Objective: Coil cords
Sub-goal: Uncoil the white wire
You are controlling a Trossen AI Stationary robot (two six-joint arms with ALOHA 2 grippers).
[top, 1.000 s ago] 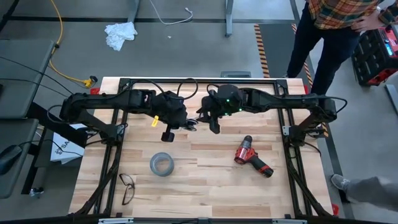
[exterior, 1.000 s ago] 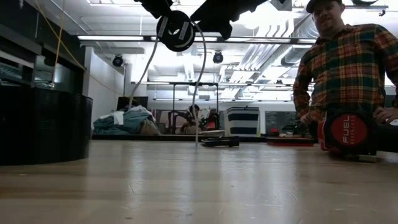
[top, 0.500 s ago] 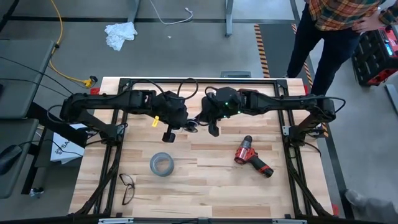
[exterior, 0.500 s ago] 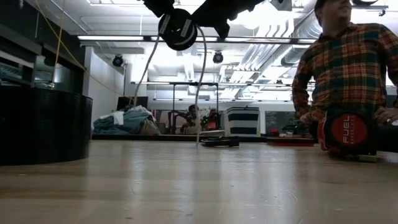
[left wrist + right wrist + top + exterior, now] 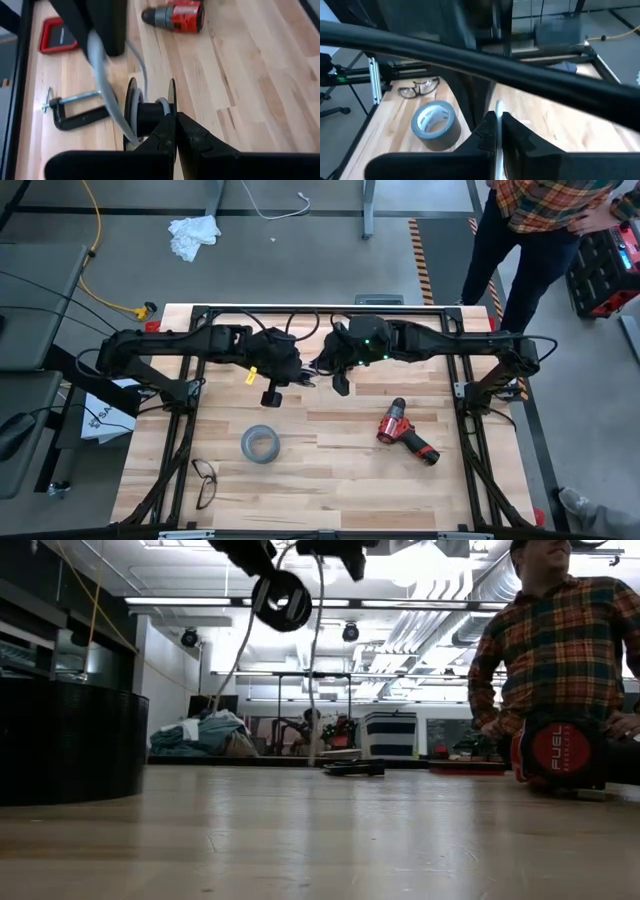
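While both arms meet above the middle of the desk (image 5: 330,470), the nearest things lie along its near edge in the high view: a pair of glasses (image 5: 204,481) at about 7 o'clock, then the grey tape roll (image 5: 259,444) just beyond them, its open centre holding nothing. A red and black drill (image 5: 406,432) lies at about 4 o'clock, well apart from the roll.

Farther in, near the desk's centre, the left gripper (image 5: 174,131) has its fingers (image 5: 162,136) pressed together on the rim of the small black spool (image 5: 150,116), holding it clear of the desk; in the low view the spool (image 5: 281,600) hangs high above the surface. The thin white cord (image 5: 314,660) is partly wound around the spool's core and runs off it in a loop, dropping in two strands toward the desk.

Just at 3 o'clock of the spool, the right gripper (image 5: 496,126) has its fingers (image 5: 514,134) closed on the white cord (image 5: 497,111), which shows as a thin pale strip between the two tips. In the high view the two grippers sit almost touching, the left gripper (image 5: 293,377) and the right gripper (image 5: 322,367) with the cord between them.

A black clamp (image 5: 75,112) and a flat red object (image 5: 56,35) lie on the desk beyond the spool in the left wrist view. Past the far edge, at about 1 o'clock, a person in a plaid shirt (image 5: 545,205) stands on the floor.
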